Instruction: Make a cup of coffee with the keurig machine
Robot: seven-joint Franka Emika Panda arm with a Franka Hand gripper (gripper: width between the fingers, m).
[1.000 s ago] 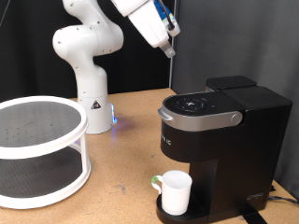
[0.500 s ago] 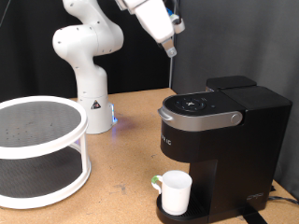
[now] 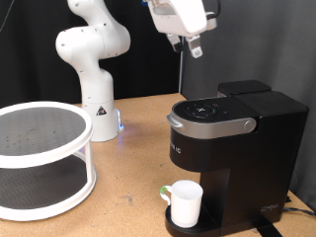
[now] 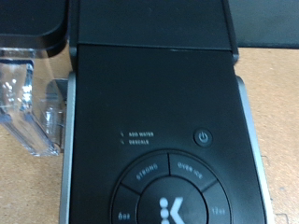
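One white cup (image 3: 185,202) stands upright on the round drip base at the exterior view's bottom, its mouth up and its handle turned towards the exterior view's left. It sits just under the front of the single keurig machine (image 3: 232,143), a boxy black unit on the wooden tabletop (image 3: 133,158) whose long axis runs from its front at the exterior view's left back towards the right. The lid is down; the wrist view looks straight onto the lid and the round top buttons (image 4: 168,196). One round white two-tier rack (image 3: 41,158) stands at the exterior view's left. Farther back, the white arm's base (image 3: 94,59) rises. The claw (image 3: 188,44) hangs high above the machine, touching nothing, fingers pointing down; they look apart and empty, though this is hard to judge.
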